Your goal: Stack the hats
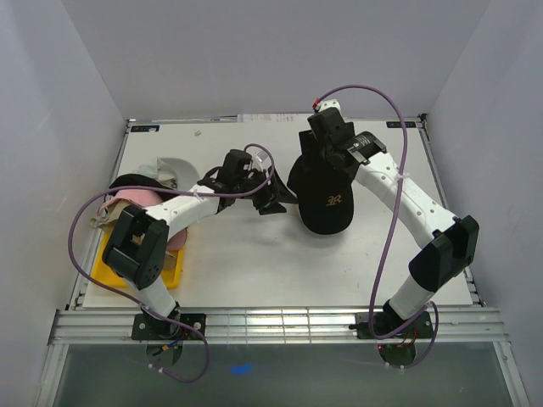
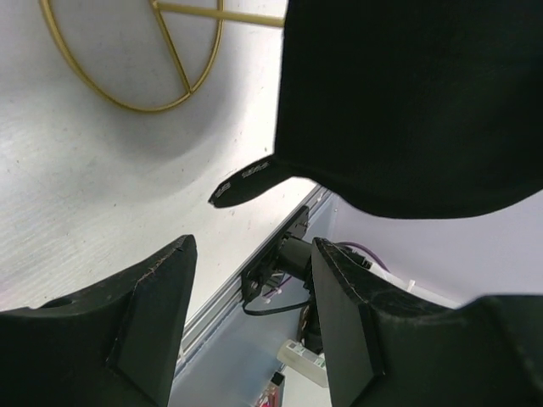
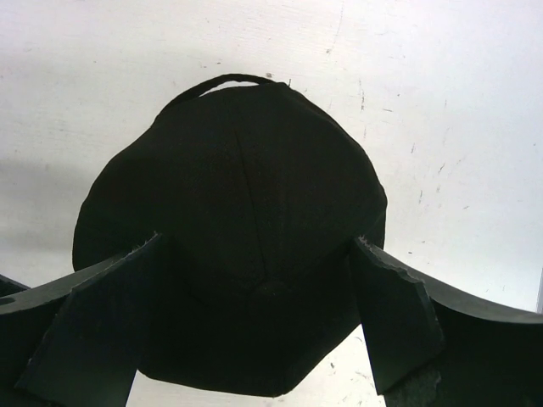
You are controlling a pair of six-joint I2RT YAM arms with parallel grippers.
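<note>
Top external: shows black fabric cap with gold monogram (image 1: 327,203) on gold wire stand, right jaws spread astride its crown, left jaws spread empty alongside.

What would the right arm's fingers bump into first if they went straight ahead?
The black cap. It lies dead ahead, between the open fingers of the right gripper; how close is hard to judge.

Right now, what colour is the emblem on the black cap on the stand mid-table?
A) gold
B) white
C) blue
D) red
A: the overhead view shows a gold monogram on the front of the black cap.
</note>
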